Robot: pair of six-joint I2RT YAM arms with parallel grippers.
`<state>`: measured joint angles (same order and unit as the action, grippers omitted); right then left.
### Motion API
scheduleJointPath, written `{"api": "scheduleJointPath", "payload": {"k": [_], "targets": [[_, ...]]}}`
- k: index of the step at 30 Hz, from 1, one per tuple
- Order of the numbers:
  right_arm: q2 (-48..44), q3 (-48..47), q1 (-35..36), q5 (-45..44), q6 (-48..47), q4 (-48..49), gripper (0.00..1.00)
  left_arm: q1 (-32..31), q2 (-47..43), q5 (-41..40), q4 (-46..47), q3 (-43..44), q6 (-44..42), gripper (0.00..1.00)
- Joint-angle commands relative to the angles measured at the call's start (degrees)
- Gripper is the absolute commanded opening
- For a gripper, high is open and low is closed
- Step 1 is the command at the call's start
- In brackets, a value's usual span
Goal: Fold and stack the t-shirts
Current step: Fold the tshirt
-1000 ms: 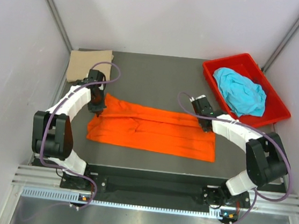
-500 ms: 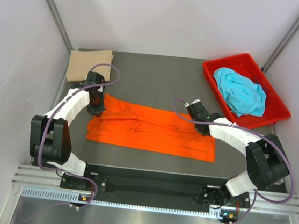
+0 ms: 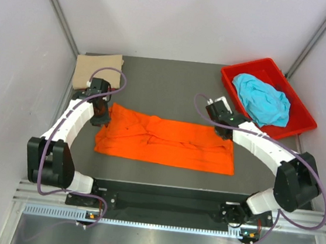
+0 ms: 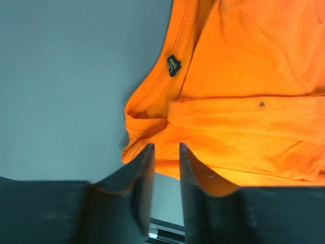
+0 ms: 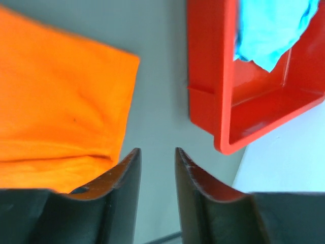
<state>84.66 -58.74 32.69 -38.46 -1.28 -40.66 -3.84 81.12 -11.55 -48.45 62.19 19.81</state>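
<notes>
The orange t-shirt (image 3: 166, 143) lies folded into a long strip across the middle of the table. My left gripper (image 3: 101, 115) is at its left end by the collar. In the left wrist view the gripper (image 4: 166, 147) stands narrowly open with its tips at the edge of the orange cloth (image 4: 244, 101), and the table shows through the gap. My right gripper (image 3: 224, 129) is at the strip's back right corner. In the right wrist view it (image 5: 157, 151) is narrowly open and empty over bare table, just right of the orange cloth (image 5: 56, 112).
The tan shirt (image 3: 98, 70) lies folded at the back left corner. The red bin (image 3: 249, 67) stands at the back right with the crumpled turquoise shirt (image 3: 262, 101) inside. Both also show in the right wrist view: the bin (image 5: 208, 76) and the turquoise shirt (image 5: 269, 30).
My left gripper has shifted a little back and left along the shirt's left end. My right gripper has risen over the shirt's far right corner. The cloth's upper fold looks slightly more rumpled.
</notes>
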Motion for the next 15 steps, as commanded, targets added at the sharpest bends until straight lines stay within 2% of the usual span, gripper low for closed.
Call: {"api": "scheduleJointPath", "payload": {"k": [1,2,6,8,10,13,15], "targets": [[-3.80,-3.92,-1.83,1.52,8.90,-1.26,0.38,0.23,-1.93,0.65,-1.48,2.58,1.01,0.32],[-3.28,-5.23,-4.27,3.63,11.19,-2.91,0.40,0.23,-2.11,1.00,-1.30,2.67,0.93,0.45],[0.06,-5.16,-11.49,12.77,24.70,-5.30,0.38,0.14,-2.63,5.38,1.77,3.20,0.05,0.46],[0.33,-2.71,-16.22,20.41,28.33,-3.73,0.28,0.14,-2.37,14.32,6.14,2.76,-0.57,0.46],[-0.37,0.27,-18.79,27.34,32.56,-1.71,0.26,0.14,-0.45,22.40,9.15,2.06,0.39,0.46],[-2.30,2.83,-20.91,27.65,39.49,1.11,0.27,0.14,3.84,26.74,13.02,1.53,1.54,0.46],[-3.18,3.80,-21.08,28.87,43.87,2.52,0.27,0.14,6.23,26.32,13.29,1.70,1.89,0.46]]}}
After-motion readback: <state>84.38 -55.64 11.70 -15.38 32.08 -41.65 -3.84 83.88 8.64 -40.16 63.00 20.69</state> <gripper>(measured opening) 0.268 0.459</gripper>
